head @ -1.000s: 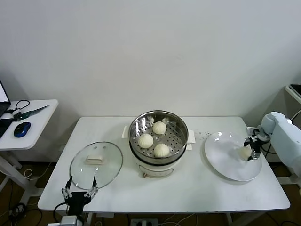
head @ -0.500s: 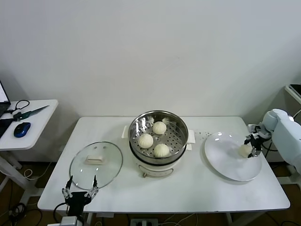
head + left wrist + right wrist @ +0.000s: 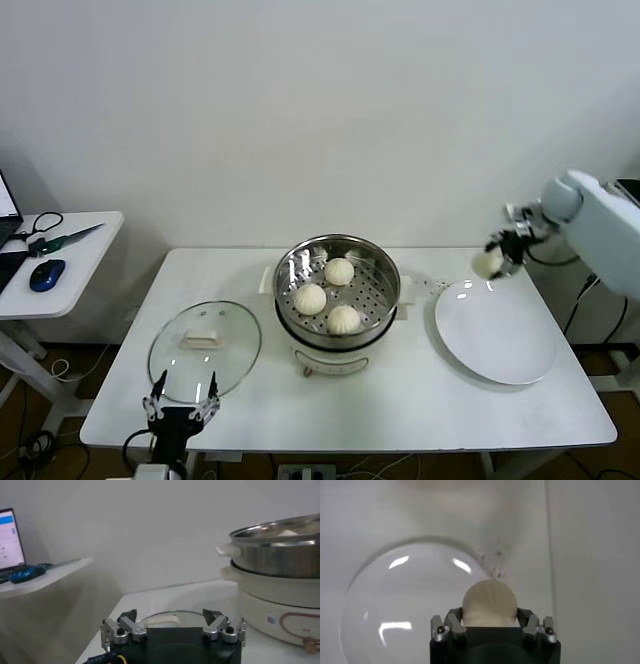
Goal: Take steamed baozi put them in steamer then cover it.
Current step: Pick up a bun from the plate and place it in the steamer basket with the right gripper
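Observation:
My right gripper is shut on a cream-white baozi and holds it in the air above the far left rim of the white plate. In the right wrist view the baozi sits between the two fingers, with the plate below it. Three baozi lie on the perforated tray of the steel steamer at the table's middle. The glass cover lies flat at the left, handle up. My left gripper hangs open at the table's front left edge, near the cover.
The steamer stands on a white electric base. A side table at the far left carries a blue mouse and a laptop edge. A wall rises right behind the table.
My right gripper has lifted the baozi off the plate and carried it up and toward the steamer. The left gripper has shifted slightly to the right.

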{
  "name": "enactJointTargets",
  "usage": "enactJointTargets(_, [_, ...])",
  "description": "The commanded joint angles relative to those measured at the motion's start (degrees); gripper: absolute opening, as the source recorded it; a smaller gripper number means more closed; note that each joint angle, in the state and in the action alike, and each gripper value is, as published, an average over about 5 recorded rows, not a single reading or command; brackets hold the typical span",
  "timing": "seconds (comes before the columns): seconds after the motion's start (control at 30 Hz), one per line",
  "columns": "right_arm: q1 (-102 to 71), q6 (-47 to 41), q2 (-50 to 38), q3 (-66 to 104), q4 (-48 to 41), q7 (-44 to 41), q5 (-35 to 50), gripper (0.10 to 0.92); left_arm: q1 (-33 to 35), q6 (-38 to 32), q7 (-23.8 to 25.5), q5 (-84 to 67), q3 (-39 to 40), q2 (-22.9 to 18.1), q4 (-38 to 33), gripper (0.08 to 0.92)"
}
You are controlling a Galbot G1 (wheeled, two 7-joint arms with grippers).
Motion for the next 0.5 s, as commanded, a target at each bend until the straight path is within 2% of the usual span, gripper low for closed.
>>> enactJointTargets(0.03, [25.0, -10.6, 3.5, -29.3, 20.2, 4.3, 31.1, 0.704, 0.7, -1.0, 1.5, 0.1, 1.4, 0.7, -0.1, 0.823])
enactJointTargets(0.23, [27.6, -14.0, 7.3, -35.3, 25.9, 7.6, 38.5, 0.71, 0.8, -1.2, 1.5, 0.2, 2.6, 0.8, -0.5, 0.823])
enactJointTargets(0.5, [25.5, -15.2, 13.4, -40.7, 27.0, 10.1, 38.8, 0.713, 1.6, -1.5, 1.6, -0.1, 2.6, 1.1, -0.9, 0.823])
